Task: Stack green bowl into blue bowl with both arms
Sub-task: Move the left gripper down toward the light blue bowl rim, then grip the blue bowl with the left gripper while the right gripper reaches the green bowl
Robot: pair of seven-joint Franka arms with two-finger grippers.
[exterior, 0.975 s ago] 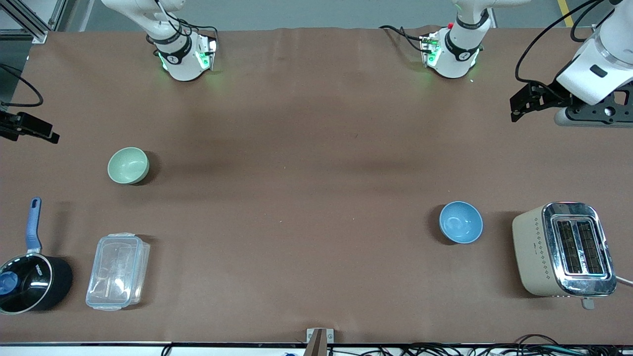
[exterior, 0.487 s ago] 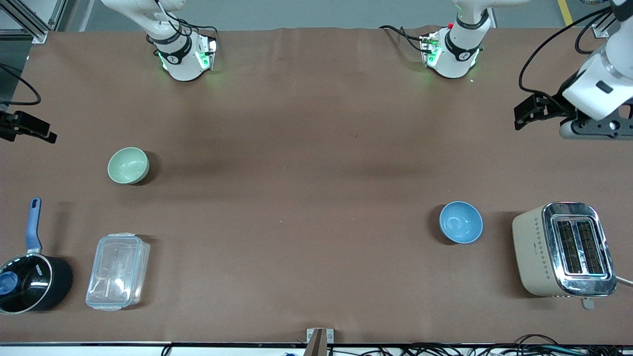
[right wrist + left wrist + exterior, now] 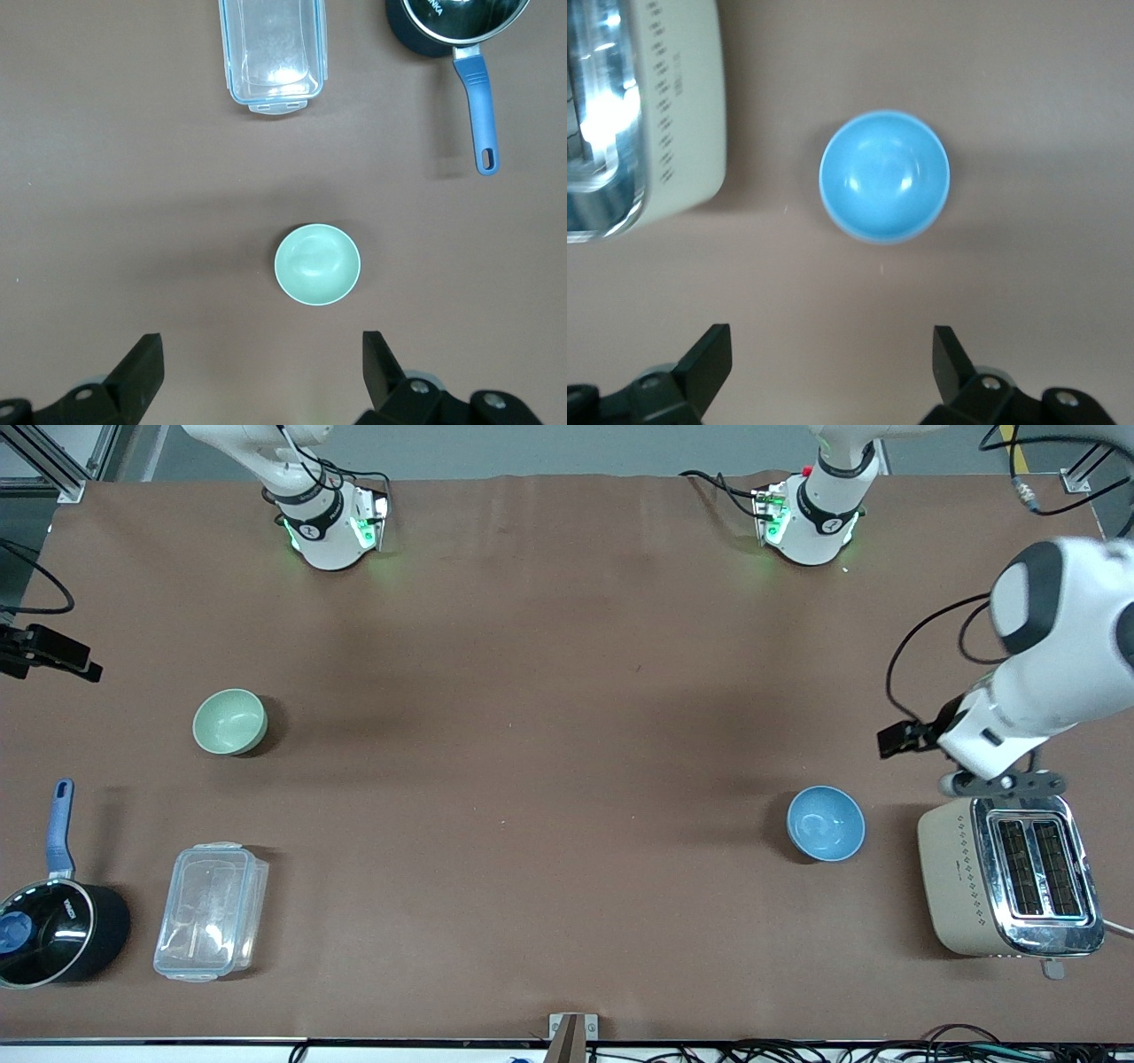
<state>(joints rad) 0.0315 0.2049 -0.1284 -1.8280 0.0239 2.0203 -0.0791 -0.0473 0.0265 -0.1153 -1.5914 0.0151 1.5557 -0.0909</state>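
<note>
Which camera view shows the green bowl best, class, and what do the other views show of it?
The right wrist view: the green bowl sits near the picture's middle, seen from straight above with its whole rim and inside visible. The front view shows the bowl smaller, toward the right arm's end of the table. The left wrist view does not show it.

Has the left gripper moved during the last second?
Yes. The left gripper, open, has mainly come down toward the table, and is still high above it.

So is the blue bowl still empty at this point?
Empty: the blue bowl shows only its bare glossy inside, and the green bowl sits apart toward the right arm's end.
</note>
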